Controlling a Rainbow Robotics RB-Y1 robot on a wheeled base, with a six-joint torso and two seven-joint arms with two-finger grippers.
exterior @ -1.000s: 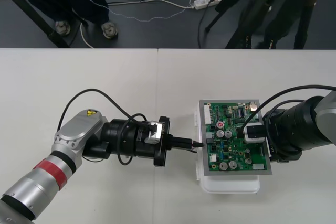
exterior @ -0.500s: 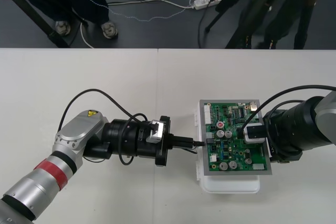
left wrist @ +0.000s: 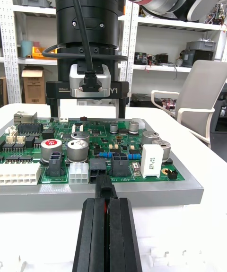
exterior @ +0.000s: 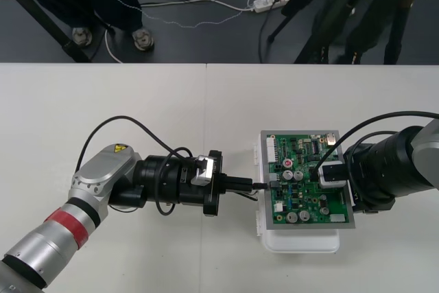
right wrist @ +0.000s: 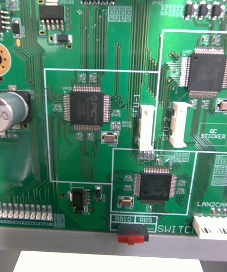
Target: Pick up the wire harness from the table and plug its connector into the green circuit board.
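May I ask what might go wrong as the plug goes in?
The plug, shut in the left gripper, sits at the black header on the green circuit board's edge; slightly off-line, it may jam or bend pins. A hard push might shift the board under the right gripper.

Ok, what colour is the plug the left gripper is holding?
Black. The left wrist view shows the plug best, pinched in the left gripper.

Plug (left wrist: 105, 188) against the circuit board's (exterior: 302, 204) left edge.
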